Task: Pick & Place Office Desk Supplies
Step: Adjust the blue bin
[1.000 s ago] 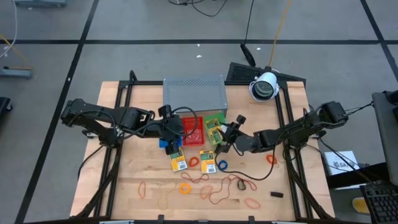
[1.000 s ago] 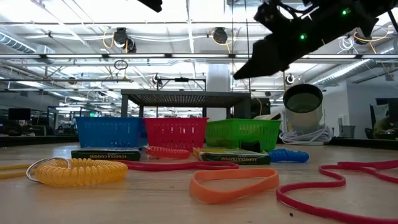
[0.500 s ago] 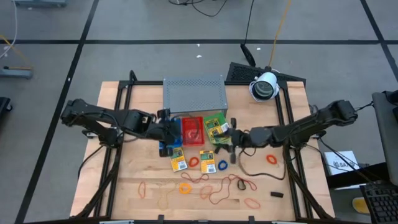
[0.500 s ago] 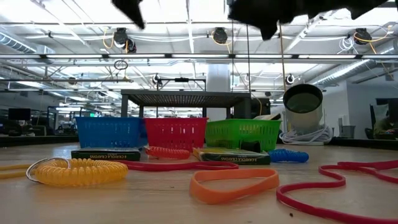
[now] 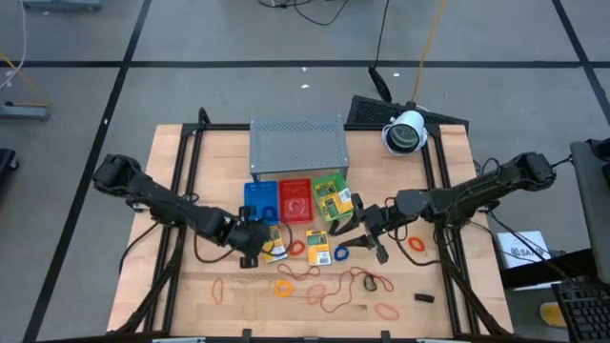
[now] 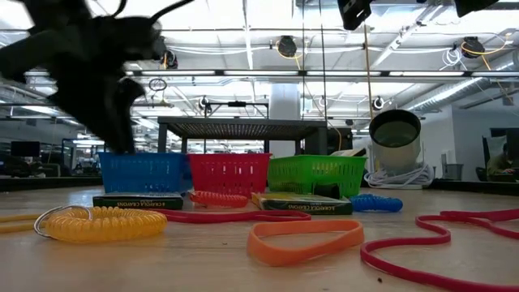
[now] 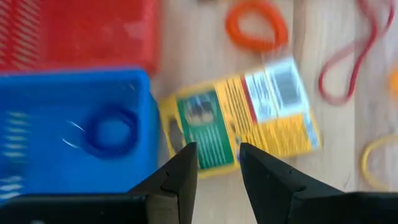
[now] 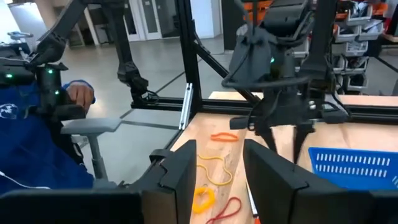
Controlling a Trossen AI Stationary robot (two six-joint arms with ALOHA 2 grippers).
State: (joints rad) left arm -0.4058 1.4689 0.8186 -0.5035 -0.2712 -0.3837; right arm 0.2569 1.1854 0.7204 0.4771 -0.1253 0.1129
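Two yellow-and-green packets (image 5: pixel 274 248) (image 5: pixel 318 246) lie flat on the table in front of the blue (image 5: pixel 259 198), red (image 5: pixel 295 200) and green (image 5: pixel 329 195) trays. Two more packets lie in the green tray. A blue ring (image 7: pixel 109 130) lies in the blue tray. My left gripper (image 7: pixel 216 155) (image 5: pixel 255 238) hangs open, pointing steeply down over the left packet (image 7: pixel 239 121), beside the blue tray's near wall. My right gripper (image 8: pixel 219 155) (image 5: pixel 355 232) is open, held level above the table near the green tray, with nothing between its fingers.
A grey perforated shelf (image 5: pixel 297 145) stands behind the trays. Orange (image 5: pixel 297 248), blue (image 5: pixel 341 252) and yellow (image 5: pixel 283 288) rings and red and orange rubber bands (image 5: pixel 329 286) lie scattered toward the near edge. A white roll (image 5: pixel 405 131) sits at the far right. A person in blue (image 8: pixel 37 124) sits beyond the table's left side.
My left gripper has dropped from above the blue tray and come toward the near edge, down over the left packet, still open. My right gripper has risen from over the green tray, tipped up from pointing down to level, and drawn slightly toward the near edge.
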